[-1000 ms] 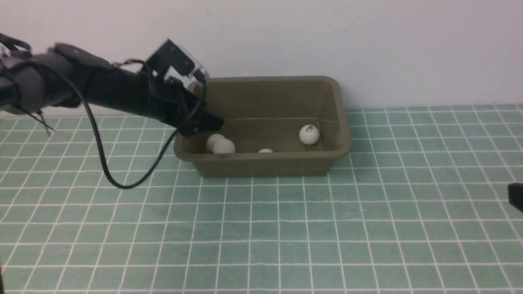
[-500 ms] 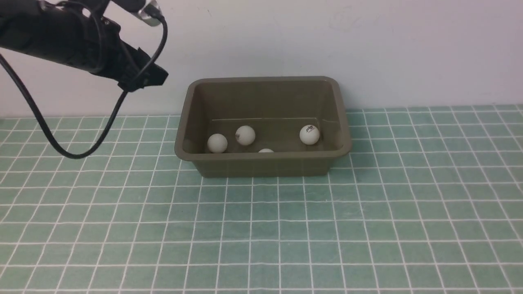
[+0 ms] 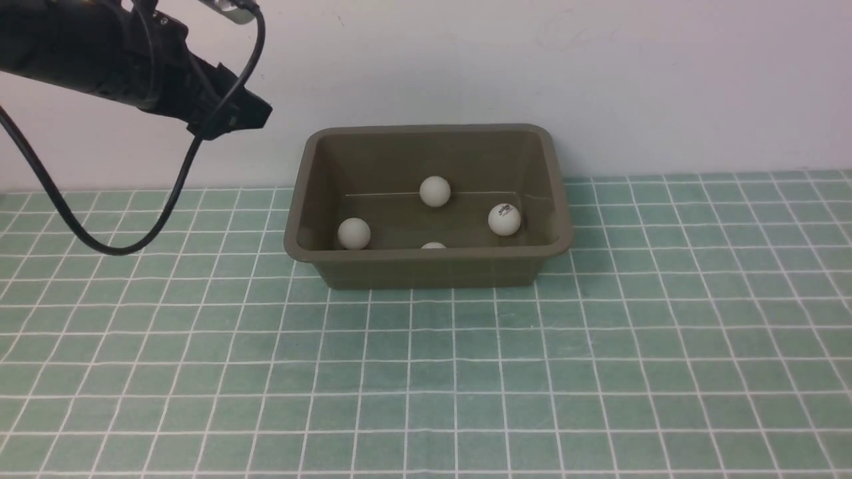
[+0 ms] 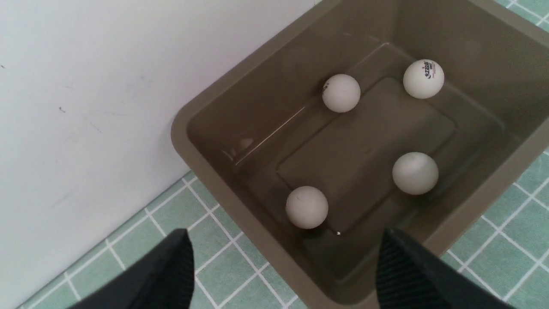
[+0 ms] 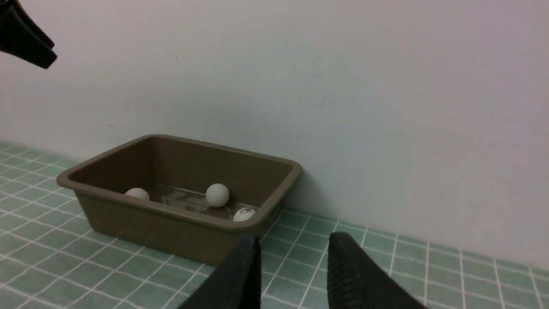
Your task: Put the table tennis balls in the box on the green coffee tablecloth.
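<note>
Tablecloth, pale teal-green w/ thin white grid, is spread over the whole work surface up to a plain white wall. Box, an olive-brown plastic tub w/ rounded corners and flared rim, is set on the cloth near the wall, roughly centre in the front view. All four table tennis balls are seen inside it, resting on the floor, none touching another: one ball w/ dark printed logo toward the right wall, one plain ball by the back wall, one toward the left wall, and one mostly hidden behind the near wall, its top only showing. Left gripper is held in the air above and left of the box, clear of the rim; its jaws are spread wide w/ nothing between them, as shown in the left wrist view. Right gripper is outside the front view; in its own wrist view the jaws are drawn narrow, a slim gap showing, nothing held, well apart from the box.
</note>
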Robot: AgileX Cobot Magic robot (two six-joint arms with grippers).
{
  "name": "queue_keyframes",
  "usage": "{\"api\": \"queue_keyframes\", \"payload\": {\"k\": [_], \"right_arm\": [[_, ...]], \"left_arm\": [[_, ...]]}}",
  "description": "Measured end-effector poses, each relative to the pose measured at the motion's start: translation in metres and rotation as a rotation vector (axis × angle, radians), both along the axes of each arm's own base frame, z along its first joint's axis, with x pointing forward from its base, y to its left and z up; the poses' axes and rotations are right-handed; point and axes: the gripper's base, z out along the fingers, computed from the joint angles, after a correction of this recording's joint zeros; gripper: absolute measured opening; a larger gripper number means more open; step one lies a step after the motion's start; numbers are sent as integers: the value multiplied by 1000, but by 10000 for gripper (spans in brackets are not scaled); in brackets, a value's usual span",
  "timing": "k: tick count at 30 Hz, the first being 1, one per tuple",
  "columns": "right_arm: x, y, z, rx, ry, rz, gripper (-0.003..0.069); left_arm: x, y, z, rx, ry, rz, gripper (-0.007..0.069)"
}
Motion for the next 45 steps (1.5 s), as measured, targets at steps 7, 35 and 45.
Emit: {"api": "queue_keyframes", "payload": {"k": [7, 35, 45], "right_arm": [[4, 0, -12, -1, 36, -11, 213], [4, -4, -16, 96, 108, -161, 212], [8, -15, -37, 158, 161, -440, 212]], "left_arm": [[-1, -2, 0, -24, 15, -10, 510], [-1, -3, 1, -47, 17, -9, 405], [-1, -3, 1, -47, 17, -9, 405]]}}
